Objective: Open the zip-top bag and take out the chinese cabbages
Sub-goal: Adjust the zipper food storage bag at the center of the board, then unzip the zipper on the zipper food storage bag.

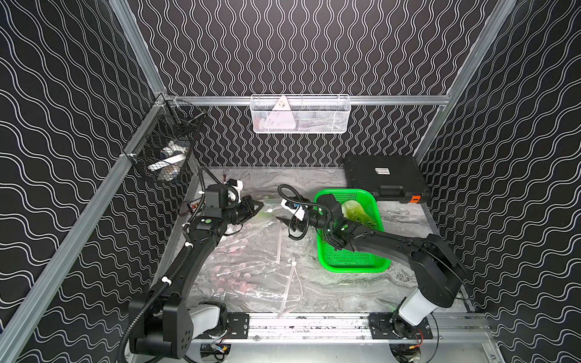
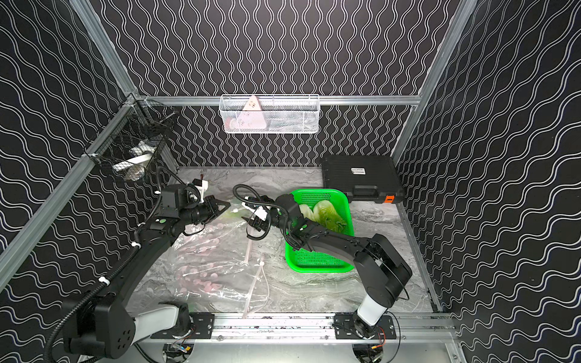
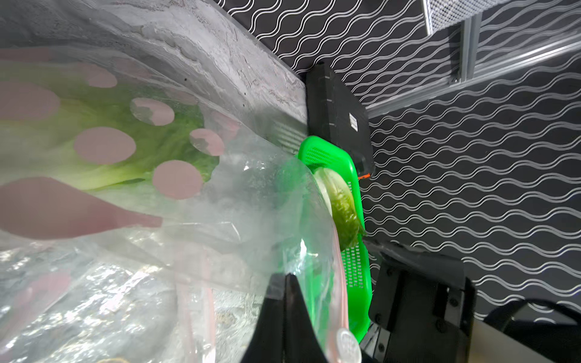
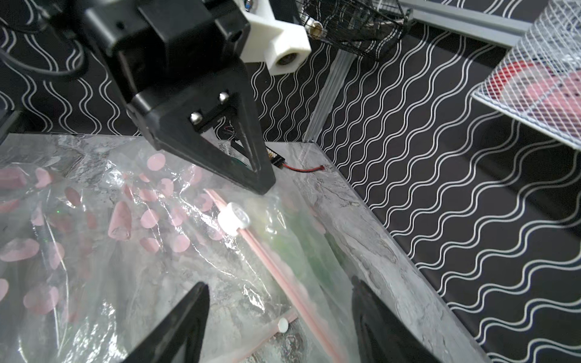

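The clear zip-top bag (image 1: pixel 245 270) (image 2: pixel 213 267) with pink dots lies crumpled on the marble table between the arms. My left gripper (image 1: pixel 262 204) (image 3: pixel 290 276) is shut on the bag's film at its far end and holds it up. The white slider (image 4: pixel 234 218) (image 3: pixel 347 345) sits on the pink zip strip close to that gripper. One chinese cabbage (image 3: pixel 125 151) shows green through the film inside the bag. Two more cabbages (image 2: pixel 327 213) (image 2: pixel 300 210) lie in the green basket (image 1: pixel 352 267). My right gripper (image 1: pixel 284 226) (image 4: pixel 278 283) hangs open over the bag's mouth, holding nothing.
A black hard case (image 1: pixel 383 176) lies at the back right, behind the green basket. A white mesh basket (image 1: pixel 300 114) hangs on the back wall and a black wire basket (image 1: pixel 166 147) on the left rail. My right forearm crosses over the green basket.
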